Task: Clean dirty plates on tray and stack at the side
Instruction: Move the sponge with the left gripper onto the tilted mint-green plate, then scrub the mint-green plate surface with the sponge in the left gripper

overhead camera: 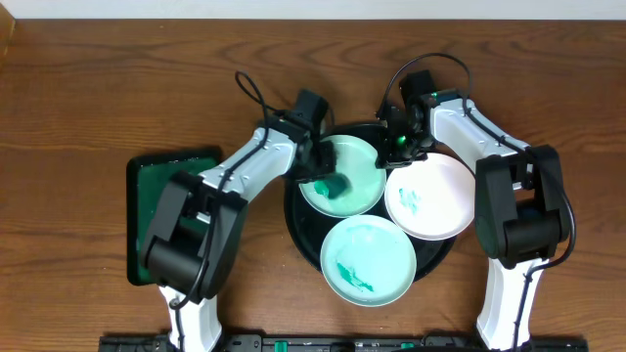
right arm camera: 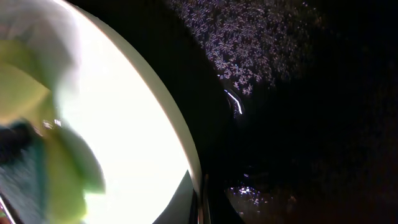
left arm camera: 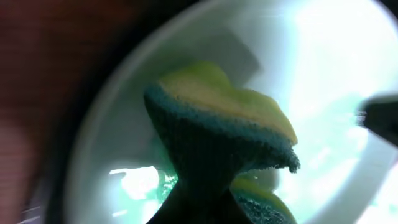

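Since all three plates lie on the round black tray point(overhead camera: 298, 223) and none is stacked beside it, the task looks to be at an early stage. The left gripper point(overhead camera: 321, 176) pinches a sponge point(overhead camera: 331, 186) and presses it onto the upper mint plate point(overhead camera: 360, 164), so wiping seems to be the step in hand. The white plate point(overhead camera: 438, 203) and the lower mint plate point(overhead camera: 381, 252) each carry a green smear and look unwiped. The right gripper point(overhead camera: 398, 152) has its fingers pressed together at the upper plate's rim; whether it grips that rim I cannot tell. A green tray point(overhead camera: 147, 196) lies to the left, partly hidden under the left arm.
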### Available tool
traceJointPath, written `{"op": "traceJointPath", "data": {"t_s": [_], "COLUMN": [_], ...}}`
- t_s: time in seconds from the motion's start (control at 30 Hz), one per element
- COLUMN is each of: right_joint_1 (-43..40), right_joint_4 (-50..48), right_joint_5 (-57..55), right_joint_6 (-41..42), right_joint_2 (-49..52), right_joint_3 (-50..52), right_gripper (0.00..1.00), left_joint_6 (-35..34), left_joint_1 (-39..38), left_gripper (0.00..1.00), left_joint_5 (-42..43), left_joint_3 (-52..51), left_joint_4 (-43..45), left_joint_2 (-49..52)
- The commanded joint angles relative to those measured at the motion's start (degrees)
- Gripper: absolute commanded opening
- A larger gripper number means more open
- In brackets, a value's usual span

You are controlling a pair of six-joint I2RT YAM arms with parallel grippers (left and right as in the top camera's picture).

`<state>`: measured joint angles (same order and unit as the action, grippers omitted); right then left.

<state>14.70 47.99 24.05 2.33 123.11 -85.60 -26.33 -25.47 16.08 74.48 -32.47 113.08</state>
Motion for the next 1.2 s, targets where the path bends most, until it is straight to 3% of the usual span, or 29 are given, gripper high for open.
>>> {"op": "traceJointPath", "data": {"t_s": [0.0,0.3,0.53,1.17], "right_joint_1": [0.2,-0.3,-0.5,-0.4], "right_joint_4": [0.7,1.3,1.7,3.1], "right_joint_5": [0.0,0.0,0.0,0.0], "right_joint_6": [0.2,0.2,0.2,-0.3], "right_joint_2": [1.6,1.6,1.6,1.6], "right_joint_3": [0.4,0.4,0.4,0.4], "right_gripper": [0.01,0.01,0.01,0.01], "left_joint_6": [6.4,10.2,16.6,18.0], "left_joint_1": [1.4,0.7,-2.8,-7.9], "left_gripper": [0.07,0.07,0.07,0.07], "left_joint_5": [-15.5,-24.5,-33.5,-34.2], "left_joint_3": [-2.6,-2.1,0.5,0.7], "left_joint_4": [-2.1,-1.6,3.7,18.3], "left_joint_2": [0.4,-2.4,-3.9,-2.8]}}
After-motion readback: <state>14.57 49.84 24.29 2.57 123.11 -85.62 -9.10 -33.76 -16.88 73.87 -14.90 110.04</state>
